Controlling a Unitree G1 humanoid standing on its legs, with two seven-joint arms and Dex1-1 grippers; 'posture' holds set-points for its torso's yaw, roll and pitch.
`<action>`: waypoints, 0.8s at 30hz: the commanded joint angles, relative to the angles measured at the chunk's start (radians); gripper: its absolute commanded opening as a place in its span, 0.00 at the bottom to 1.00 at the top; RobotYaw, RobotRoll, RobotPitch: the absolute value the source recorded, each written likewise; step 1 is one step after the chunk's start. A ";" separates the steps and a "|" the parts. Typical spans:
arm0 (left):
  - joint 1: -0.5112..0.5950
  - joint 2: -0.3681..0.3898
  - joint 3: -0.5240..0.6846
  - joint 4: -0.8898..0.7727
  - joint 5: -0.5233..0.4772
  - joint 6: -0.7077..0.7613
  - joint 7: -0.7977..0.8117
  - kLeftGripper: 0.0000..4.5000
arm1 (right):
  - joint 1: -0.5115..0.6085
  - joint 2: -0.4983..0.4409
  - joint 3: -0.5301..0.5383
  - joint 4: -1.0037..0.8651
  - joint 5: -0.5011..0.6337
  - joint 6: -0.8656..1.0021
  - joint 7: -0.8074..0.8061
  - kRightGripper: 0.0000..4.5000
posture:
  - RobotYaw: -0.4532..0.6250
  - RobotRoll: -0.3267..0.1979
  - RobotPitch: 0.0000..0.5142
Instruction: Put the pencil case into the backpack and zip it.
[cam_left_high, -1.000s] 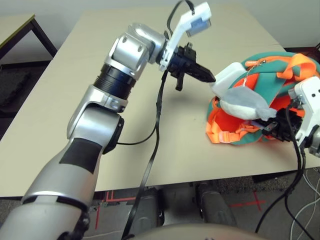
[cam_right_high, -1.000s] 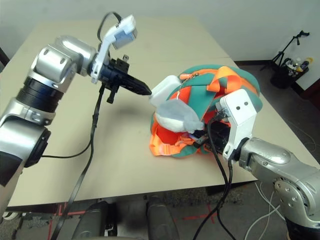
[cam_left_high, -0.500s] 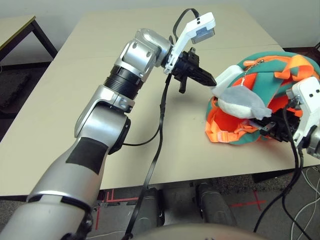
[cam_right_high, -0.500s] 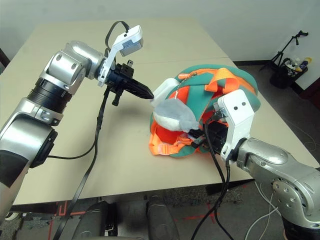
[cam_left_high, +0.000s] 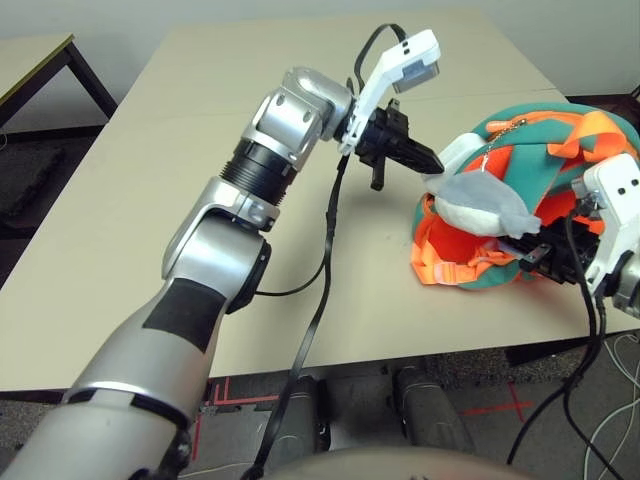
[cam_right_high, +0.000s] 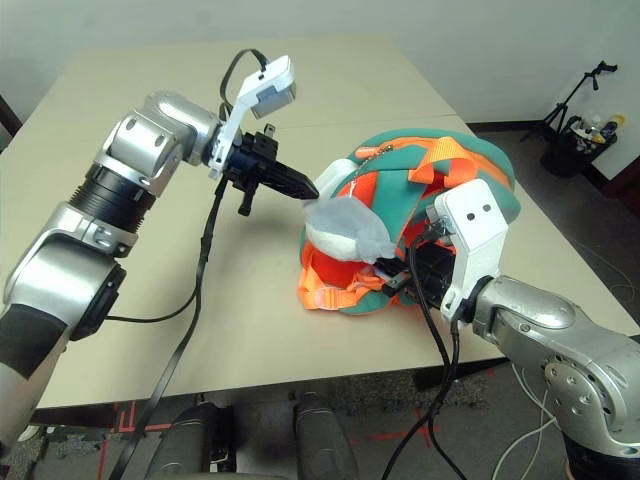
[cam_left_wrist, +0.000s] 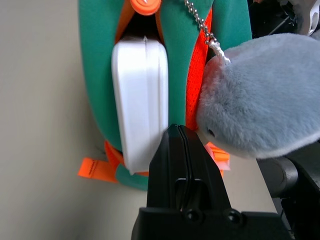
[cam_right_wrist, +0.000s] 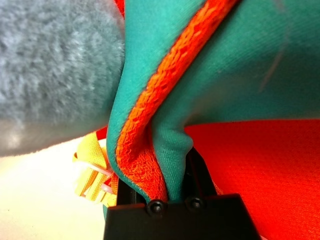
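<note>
Left eye view: left gripper (cam_left_high: 436, 166) upper centre-right, tips at the case's (cam_left_high: 458, 154) near end. Contact or small gap, can't tell here. Case sits at the upper-left side of the backpack (cam_left_high: 575, 150), right part of frame. Plush (cam_left_high: 486, 205) hangs on the pack front, between the two grippers. Table (cam_left_high: 285, 235) is bare left of the pack, out to the left edge; front table edge runs across the lower frame, below the pack.

Right eye view: right gripper (cam_right_high: 393, 270) centre-right, at the pack's lower front, just beside the plush. Orange strap and buckle (cam_right_high: 335, 297) lie to its lower left, near the front edge. Open table left of the pack, and a strip to its right before the right edge.

Left wrist view: left gripper fingers pressed together, nothing between them. Tips overlap the case's lower right side in frame; touch not certain. Case stands partly in the pack's opening, centre-left, white side exposed. Plush fills the right side, close to the fingers.

Right wrist view: right gripper pinching a fold of teal fabric with orange trim (cam_right_wrist: 150, 120), lower centre. Plush upper left, buckle lower left.
</note>
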 joint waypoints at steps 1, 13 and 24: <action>-0.007 -0.016 0.006 0.032 0.014 -0.020 0.025 0.00 | -0.001 0.007 0.029 -0.020 0.004 0.019 0.004 0.04 | 0.24 0.62 0.18; -0.075 0.035 0.067 0.047 0.000 0.007 0.032 0.00 | -0.023 0.008 0.052 0.000 -0.011 0.013 0.017 0.04 | 0.27 0.62 0.17; -0.010 -0.010 0.043 0.023 0.004 0.016 0.062 0.00 | -0.049 0.017 0.063 0.005 -0.024 0.016 0.023 0.04 | 0.26 0.62 0.17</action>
